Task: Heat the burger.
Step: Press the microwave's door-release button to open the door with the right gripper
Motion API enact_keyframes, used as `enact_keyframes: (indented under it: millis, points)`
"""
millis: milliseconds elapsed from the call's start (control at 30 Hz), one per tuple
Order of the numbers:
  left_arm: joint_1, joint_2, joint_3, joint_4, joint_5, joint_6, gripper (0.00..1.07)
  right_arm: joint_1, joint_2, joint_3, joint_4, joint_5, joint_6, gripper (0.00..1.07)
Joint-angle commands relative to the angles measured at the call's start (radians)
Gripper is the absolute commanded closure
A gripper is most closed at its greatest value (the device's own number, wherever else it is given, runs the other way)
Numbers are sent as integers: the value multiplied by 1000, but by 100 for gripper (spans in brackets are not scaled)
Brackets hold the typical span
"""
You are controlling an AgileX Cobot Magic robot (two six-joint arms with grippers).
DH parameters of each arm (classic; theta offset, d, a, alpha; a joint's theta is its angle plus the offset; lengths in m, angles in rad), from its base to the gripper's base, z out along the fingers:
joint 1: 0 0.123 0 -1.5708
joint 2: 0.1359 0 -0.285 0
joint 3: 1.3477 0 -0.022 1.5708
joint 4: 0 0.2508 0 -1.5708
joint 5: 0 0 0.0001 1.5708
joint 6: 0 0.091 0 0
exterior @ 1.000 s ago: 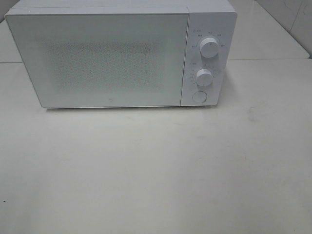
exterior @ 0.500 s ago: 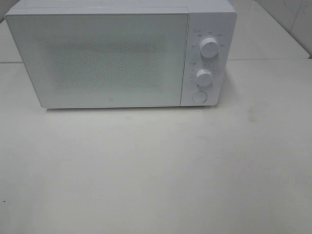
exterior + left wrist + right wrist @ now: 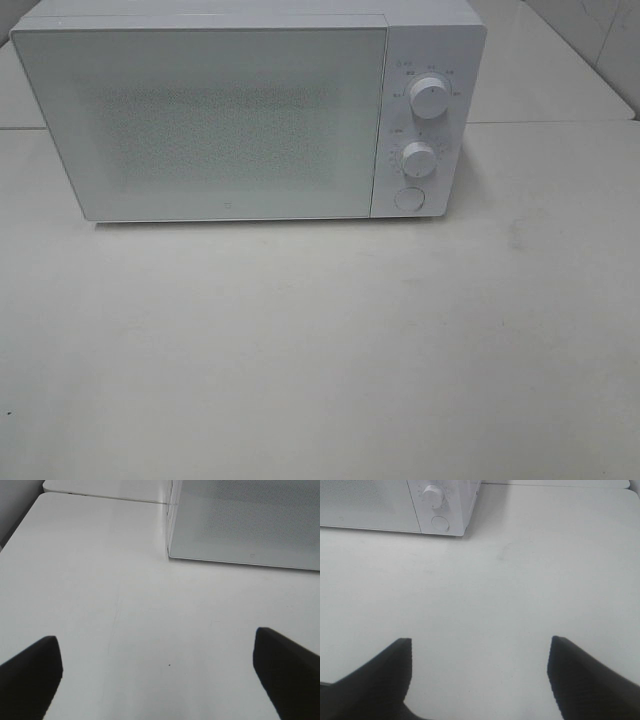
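1. Tabletop (image 3: 320,350): you have a pale, matte white surface filling the high view from 3 o'clock through 6 to 9 o'clock, with only faint scuffs on it.
2. Microwave (image 3: 250,115): you'll find this white oven toward 11 o'clock on the table, front face turned to you and base flat on the surface.
3. Door (image 3: 200,120): it is shut, and its frosted, dotted window lets you see nothing inside. It takes up most of the oven's front, from the 9 o'clock edge across to the controls.
4. Burger: you cannot tell where it is; no view shows it, and the shut door hides the oven's cavity.
5. Control panel (image 3: 445,125): a narrow strip on the door's 3 o'clock side.
6. Left gripper (image 3: 155,640): your black fingers (image 3: 30,680) are spread wide apart with only bare table between them, gripping nothing. The oven's lower door corner lies well ahead of them.
7. Right gripper (image 3: 479,644): its dark fingers (image 3: 580,680) also stand well apart over bare table, empty, with the panel end of the oven far ahead.
8. Upper knob (image 3: 429,100): a round white dial near the panel's 12 o'clock end.
9. Lower knob (image 3: 419,159): it sits at 6 o'clock from the upper one.
10. Round button (image 3: 408,199): it lies just beside the lower knob at 6 o'clock, near the panel's bottom edge.
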Motion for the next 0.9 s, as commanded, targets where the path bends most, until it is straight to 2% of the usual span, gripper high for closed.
enact_keyframes:
  millis: [33,367,567,767,900]
  points:
    - [0,-20,3,-4,-7,-6,11,-4,-26,2,0,-3,-6,33]
    - [0,-20,3,-4,-7,-6,11,-4,-23,2,6,-4,-4,33]
    - [0,-20,3,-4,-7,-6,11,-4,49,-4,9,-9,1,33]
    - [0,-20,3,-4,-7,-6,11,-4,169,-25,9,-94,1,33]
    - [0,-20,3,-4,-7,-6,11,-4,268,-21,9,-241,0,33]
